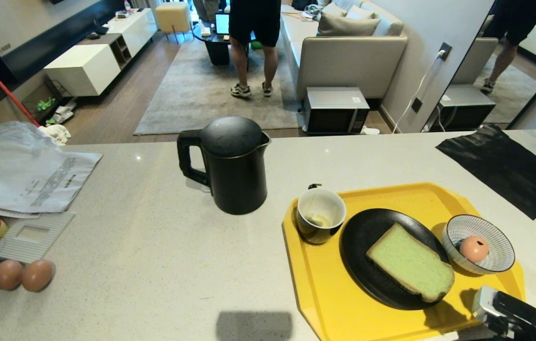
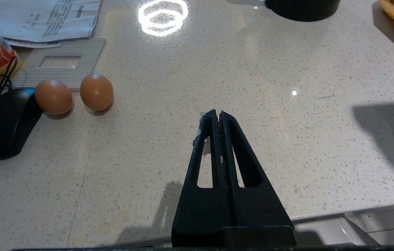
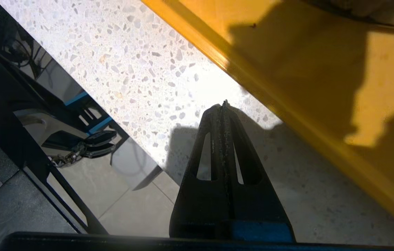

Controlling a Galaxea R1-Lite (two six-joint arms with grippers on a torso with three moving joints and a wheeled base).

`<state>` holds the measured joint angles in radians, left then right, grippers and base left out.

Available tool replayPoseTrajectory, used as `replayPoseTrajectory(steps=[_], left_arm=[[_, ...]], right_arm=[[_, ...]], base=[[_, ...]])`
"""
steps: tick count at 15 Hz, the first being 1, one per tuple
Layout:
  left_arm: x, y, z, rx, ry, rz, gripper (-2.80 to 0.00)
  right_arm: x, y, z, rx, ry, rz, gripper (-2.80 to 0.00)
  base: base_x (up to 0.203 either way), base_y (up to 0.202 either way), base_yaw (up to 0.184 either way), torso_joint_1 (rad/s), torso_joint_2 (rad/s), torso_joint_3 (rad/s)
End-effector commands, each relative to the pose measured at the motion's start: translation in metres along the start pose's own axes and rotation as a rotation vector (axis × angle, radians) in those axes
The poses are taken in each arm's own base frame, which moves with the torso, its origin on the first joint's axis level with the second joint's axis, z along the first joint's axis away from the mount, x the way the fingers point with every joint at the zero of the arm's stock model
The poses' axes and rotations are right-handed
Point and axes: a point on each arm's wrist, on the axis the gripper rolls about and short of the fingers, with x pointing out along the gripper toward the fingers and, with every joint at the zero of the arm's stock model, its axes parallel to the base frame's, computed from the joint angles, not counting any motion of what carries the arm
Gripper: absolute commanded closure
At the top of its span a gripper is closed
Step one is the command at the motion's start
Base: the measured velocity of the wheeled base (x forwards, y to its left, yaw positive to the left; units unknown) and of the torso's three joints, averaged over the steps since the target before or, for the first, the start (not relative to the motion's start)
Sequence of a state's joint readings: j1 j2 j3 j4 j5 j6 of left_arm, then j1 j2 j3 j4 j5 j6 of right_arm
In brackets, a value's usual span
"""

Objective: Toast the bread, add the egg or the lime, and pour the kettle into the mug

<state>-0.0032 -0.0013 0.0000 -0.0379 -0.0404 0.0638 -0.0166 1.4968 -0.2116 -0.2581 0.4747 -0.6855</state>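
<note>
Two grippers, both with jaws pressed together on nothing, and we're looking at a laid-out breakfast. Our right gripper [image 3: 224, 104] hangs over the counter's near edge, just outside the rim of the yellow tray [image 1: 315, 289], tips aimed toward it. Beyond that rim the bread [image 1: 410, 263] lies flat on the black plate [image 1: 362, 237], its long axis running diagonally away from us toward the mug [image 1: 320, 215]. The egg [image 1: 474, 248] sits in the striped bowl [image 1: 497, 234] beside the plate, the kettle [image 1: 234, 166] off the tray to the left. Our left gripper [image 2: 219, 115] sits far over by the two brown eggs [image 2: 75, 94], so we'd call the right arm clearly nearer. We'd need those jaws apart first.
</note>
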Motion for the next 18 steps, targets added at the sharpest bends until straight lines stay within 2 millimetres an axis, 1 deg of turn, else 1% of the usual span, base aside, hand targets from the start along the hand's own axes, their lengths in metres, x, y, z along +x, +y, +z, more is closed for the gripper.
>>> replayPoseTrajectory(steps=[1,5,9,12,18], left_arm=[[0.001,0.000,-0.005,0.000,0.016,-0.002,0.00],[0.001,0.000,-0.005,0.000,0.016,0.000,0.00],[0.001,0.000,-0.005,0.000,0.016,-0.001,0.00],[0.001,0.000,-0.005,0.000,0.016,-0.002,0.00],[0.001,0.000,-0.005,0.000,0.016,-0.001,0.00]], right_arm=[[0.003,-0.002,0.003,-0.012,0.001,0.009,0.00],[0.007,-0.005,0.009,-0.012,-0.004,0.019,0.00],[0.012,-0.010,0.022,0.025,-0.027,0.021,0.00],[0.014,-0.013,0.030,0.029,-0.081,-0.005,0.00],[0.014,-0.014,0.033,0.016,-0.111,-0.023,0.00]], base=[[0.000,0.000,0.000,0.000,0.00,0.000],[0.000,0.000,0.000,0.000,0.00,0.000],[0.000,0.000,0.000,0.000,0.00,0.000],[0.000,0.000,0.000,0.000,0.00,0.000],[0.000,0.000,0.000,0.000,0.00,0.000]])
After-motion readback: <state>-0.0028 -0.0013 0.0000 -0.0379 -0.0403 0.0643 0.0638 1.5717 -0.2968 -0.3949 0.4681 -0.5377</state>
